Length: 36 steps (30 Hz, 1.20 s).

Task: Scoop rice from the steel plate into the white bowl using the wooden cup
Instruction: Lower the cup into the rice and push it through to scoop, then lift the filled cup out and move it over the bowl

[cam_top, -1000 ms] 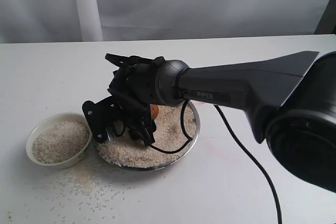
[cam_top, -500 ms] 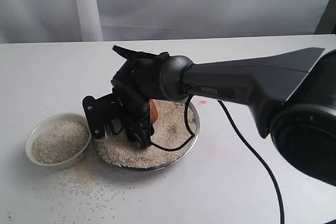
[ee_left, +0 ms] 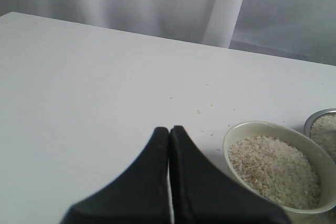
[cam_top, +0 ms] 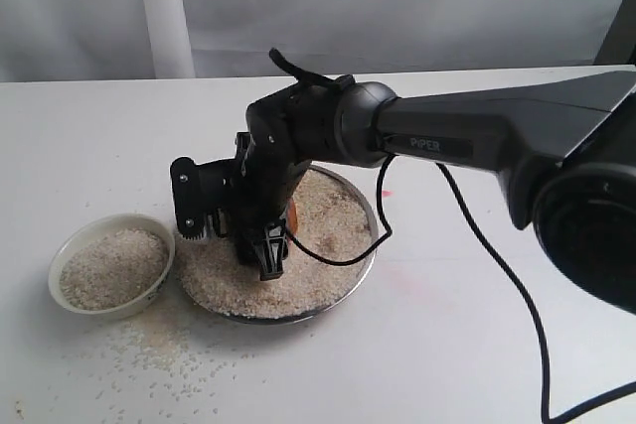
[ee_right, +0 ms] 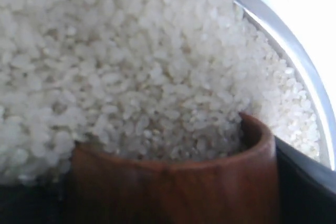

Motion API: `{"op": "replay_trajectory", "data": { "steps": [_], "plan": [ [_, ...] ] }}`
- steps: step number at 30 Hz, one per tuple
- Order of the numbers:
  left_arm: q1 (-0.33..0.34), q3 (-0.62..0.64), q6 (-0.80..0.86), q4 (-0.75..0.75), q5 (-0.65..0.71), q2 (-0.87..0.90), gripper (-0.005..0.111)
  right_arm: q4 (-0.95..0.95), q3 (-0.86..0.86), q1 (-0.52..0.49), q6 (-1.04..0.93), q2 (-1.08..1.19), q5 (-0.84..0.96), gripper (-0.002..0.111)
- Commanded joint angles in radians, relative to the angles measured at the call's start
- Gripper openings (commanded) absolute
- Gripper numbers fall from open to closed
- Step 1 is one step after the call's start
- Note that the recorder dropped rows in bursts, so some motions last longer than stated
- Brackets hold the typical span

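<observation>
The right gripper (cam_top: pixel 276 241), clamped on the glossy reddish-brown wooden cup (ee_right: pixel 173 182), has rolled above the shiny round steel plate (ee_right: pixel 286 43), so the cup now digs into the off-white rice (ee_right: pixel 131 66) and is loading, while the left gripper (ee_left: pixel 169 148) stays pressed together, away from the plate.

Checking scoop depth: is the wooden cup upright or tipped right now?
Tipped. In the right wrist view the wooden cup lies sideways, mouth dug into the rice on the steel plate, grains inside its rim.

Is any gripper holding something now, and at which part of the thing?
The right gripper holds the wooden cup by its outer wall, mouth dipped into the rice. The left gripper is shut and holds nothing.
</observation>
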Motion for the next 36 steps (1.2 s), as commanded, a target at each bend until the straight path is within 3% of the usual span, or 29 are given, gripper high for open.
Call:
{"op": "replay_trajectory", "data": {
  "steps": [1, 11, 22, 27, 35, 36],
  "plan": [
    [-0.005, -0.004, -0.001, -0.006, -0.006, -0.002, 0.000, 0.153, 0.002, -0.020, -0.074, -0.025, -0.004, 0.000],
    [-0.005, -0.004, -0.001, -0.006, -0.006, -0.002, 0.000, 0.304, 0.002, -0.077, -0.157, -0.025, 0.004, 0.000],
    [-0.005, -0.004, -0.001, -0.006, -0.006, -0.002, 0.000, 0.652, 0.002, -0.138, -0.388, -0.025, 0.092, 0.000],
    [-0.005, -0.004, -0.001, -0.006, -0.006, -0.002, 0.000, 0.904, 0.026, -0.201, -0.594, -0.025, 0.204, 0.000],
    [-0.005, -0.004, -0.001, -0.006, -0.006, -0.002, 0.000, 0.983, 0.062, -0.207, -0.619, -0.045, 0.211, 0.000],
    [-0.005, -0.004, -0.001, -0.006, -0.006, -0.002, 0.000, 0.983, 0.062, -0.207, -0.704, -0.055, 0.284, 0.000]
  ]
}}
